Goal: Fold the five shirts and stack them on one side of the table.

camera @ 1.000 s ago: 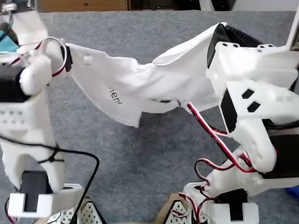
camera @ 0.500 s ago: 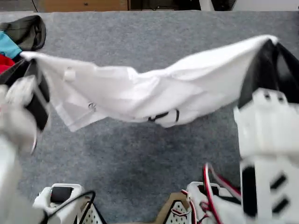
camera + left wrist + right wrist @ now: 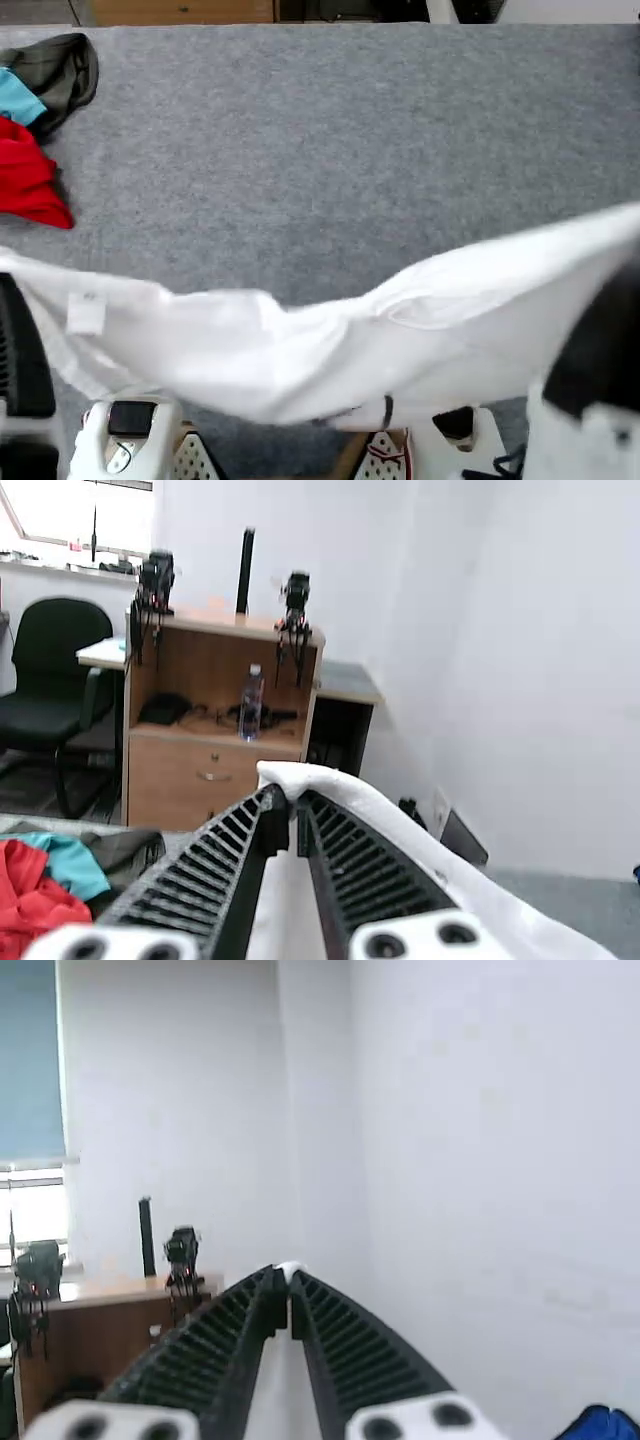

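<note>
Two ends of the white shirt (image 3: 300, 350) sit clamped in my left gripper (image 3: 283, 815) and right gripper (image 3: 288, 1288), so I should lower them evenly, keeping it taut.

Both arms are held high, wrists tipped so the fingers point outward, not down. The left gripper (image 3: 290, 805) presses its fingers (image 3: 345, 865) together on a fold of white shirt (image 3: 455, 885) at their tips. The right gripper (image 3: 288, 1282) pinches the same cloth between closed fingers.

Bright, even indoor daylight, soft faint shadows.
</note>
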You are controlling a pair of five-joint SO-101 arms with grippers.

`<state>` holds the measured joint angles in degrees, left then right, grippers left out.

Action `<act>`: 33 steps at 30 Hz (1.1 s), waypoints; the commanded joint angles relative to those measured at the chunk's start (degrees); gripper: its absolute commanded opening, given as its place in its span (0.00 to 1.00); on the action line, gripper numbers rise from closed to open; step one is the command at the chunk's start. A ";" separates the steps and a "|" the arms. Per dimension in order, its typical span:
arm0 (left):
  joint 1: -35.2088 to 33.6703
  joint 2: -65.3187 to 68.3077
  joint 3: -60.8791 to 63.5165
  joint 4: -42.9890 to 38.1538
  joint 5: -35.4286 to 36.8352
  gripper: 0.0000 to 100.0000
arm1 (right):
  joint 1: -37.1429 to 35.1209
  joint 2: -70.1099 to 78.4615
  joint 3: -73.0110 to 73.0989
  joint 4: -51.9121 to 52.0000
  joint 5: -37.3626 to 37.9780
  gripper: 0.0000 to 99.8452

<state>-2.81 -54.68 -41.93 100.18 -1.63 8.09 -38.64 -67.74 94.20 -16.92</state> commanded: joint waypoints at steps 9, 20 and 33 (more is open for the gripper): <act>0.00 5.58 37.10 -22.95 0.00 0.02 | -2.86 13.14 29.14 -18.55 0.35 0.01; -6.95 14.81 78.42 -73.41 0.26 0.02 | -10.15 42.68 41.89 -37.63 6.59 0.01; -6.95 48.66 69.63 -86.24 0.44 0.02 | -6.37 74.15 11.03 -32.53 6.15 0.01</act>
<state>-9.05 -12.40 35.78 15.34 -1.63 -0.18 32.75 -45.58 59.38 -10.95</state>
